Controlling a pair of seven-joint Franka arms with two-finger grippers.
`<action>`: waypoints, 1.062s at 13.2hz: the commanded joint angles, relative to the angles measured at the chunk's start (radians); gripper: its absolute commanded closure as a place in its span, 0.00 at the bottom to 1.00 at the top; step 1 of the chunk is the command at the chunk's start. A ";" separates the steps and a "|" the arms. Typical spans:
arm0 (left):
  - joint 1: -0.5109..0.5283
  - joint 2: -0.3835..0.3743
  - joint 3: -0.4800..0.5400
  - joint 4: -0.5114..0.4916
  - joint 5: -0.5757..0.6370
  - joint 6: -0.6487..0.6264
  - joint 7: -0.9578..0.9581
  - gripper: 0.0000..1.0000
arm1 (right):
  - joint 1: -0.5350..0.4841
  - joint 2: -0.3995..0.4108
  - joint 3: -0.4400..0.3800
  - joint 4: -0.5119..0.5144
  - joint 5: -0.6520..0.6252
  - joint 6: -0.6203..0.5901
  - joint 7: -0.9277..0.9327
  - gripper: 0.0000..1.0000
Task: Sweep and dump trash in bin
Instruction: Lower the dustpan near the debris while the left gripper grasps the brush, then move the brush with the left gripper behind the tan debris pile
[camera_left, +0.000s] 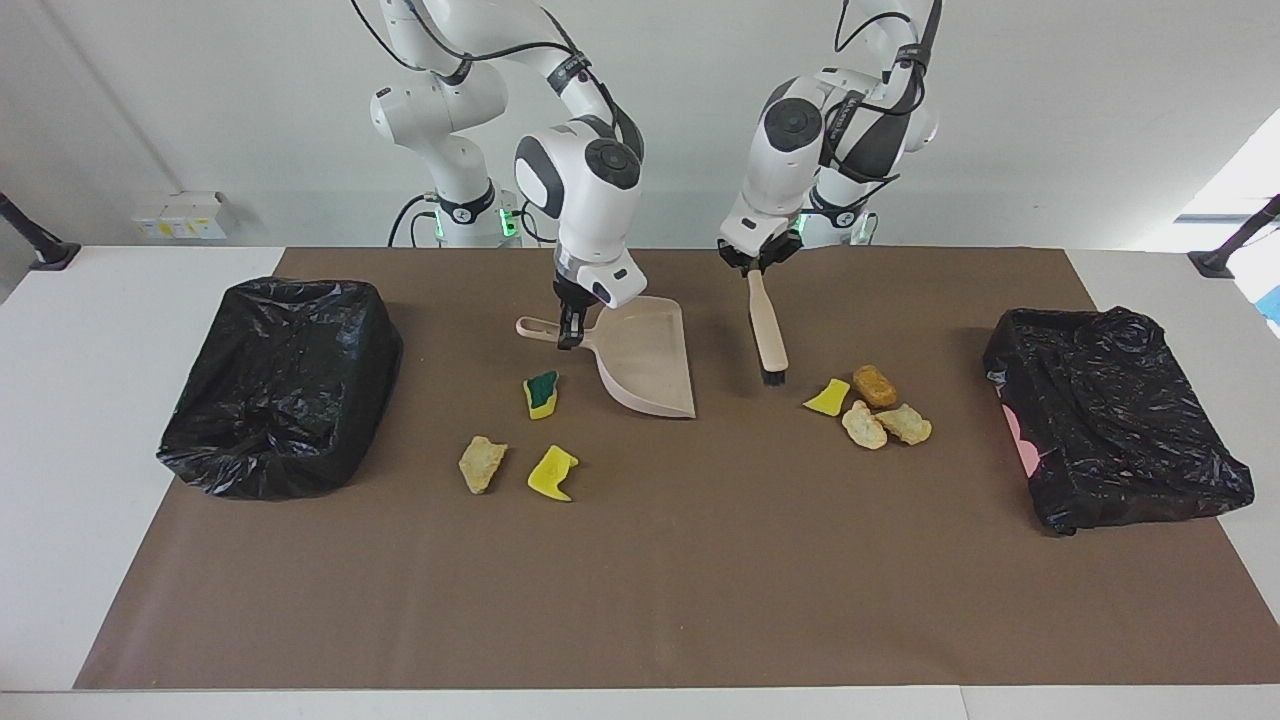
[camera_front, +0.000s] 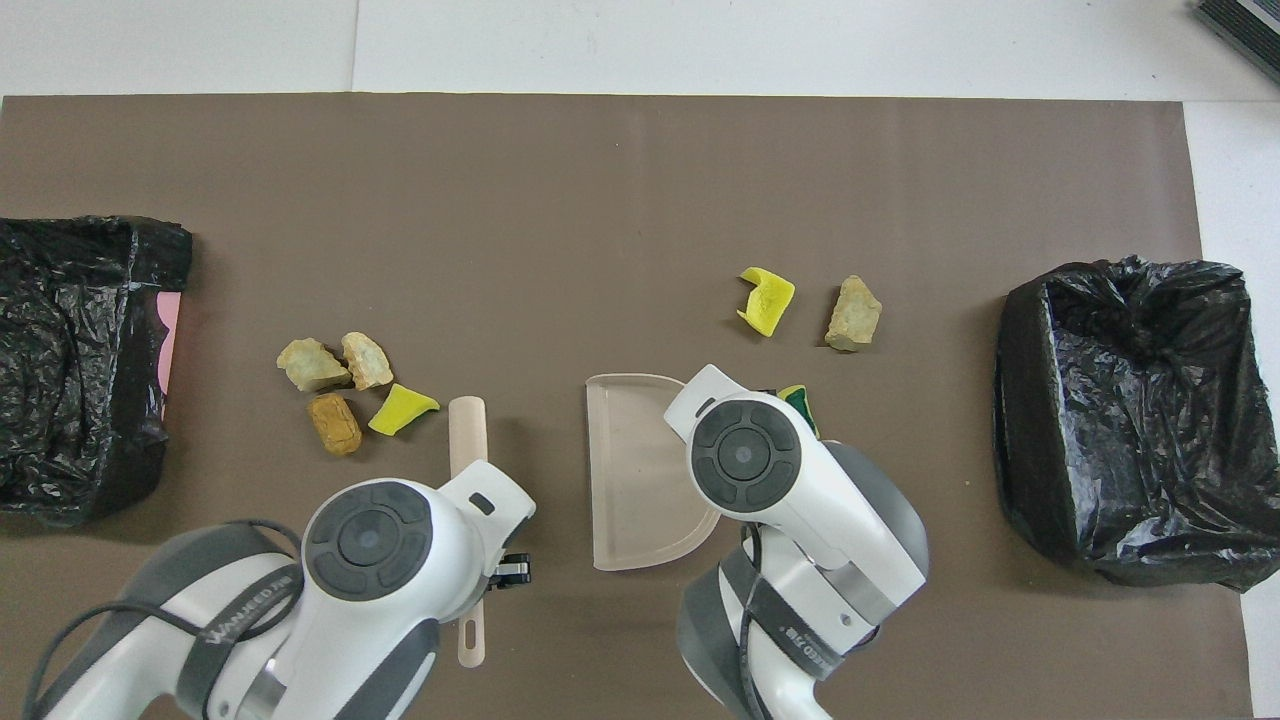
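Note:
The beige dustpan (camera_left: 645, 360) is held over the brown mat, its mouth facing the brush. My right gripper (camera_left: 570, 328) is shut on its handle. The beige-handled brush (camera_left: 768, 335) is held in the air beside it, bristles away from the robots. My left gripper (camera_left: 757, 265) is shut on its handle. The trash lies in two groups. A green-faced sponge (camera_left: 542, 394), a tan chunk (camera_left: 482, 464) and a yellow piece (camera_left: 552, 473) lie beside and farther out than the dustpan. A yellow piece (camera_left: 826, 397), a brown chunk (camera_left: 875, 385) and two tan chunks (camera_left: 863, 425) lie beside the bristles.
A bin lined with a black bag (camera_left: 280, 385) stands at the right arm's end of the mat. A lower black-bagged bin (camera_left: 1115, 415) stands at the left arm's end. In the overhead view my right wrist (camera_front: 745, 455) covers part of the dustpan (camera_front: 630, 470).

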 joint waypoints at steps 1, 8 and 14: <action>0.148 0.010 -0.012 0.064 0.052 -0.030 0.142 1.00 | 0.041 0.035 -0.001 0.004 -0.076 0.042 0.139 1.00; 0.475 0.156 -0.011 0.232 0.149 0.041 0.540 1.00 | 0.040 0.045 0.000 0.004 -0.088 0.060 0.158 1.00; 0.576 0.260 -0.011 0.275 0.155 0.134 0.665 1.00 | 0.023 0.056 0.000 0.017 -0.073 0.039 0.091 1.00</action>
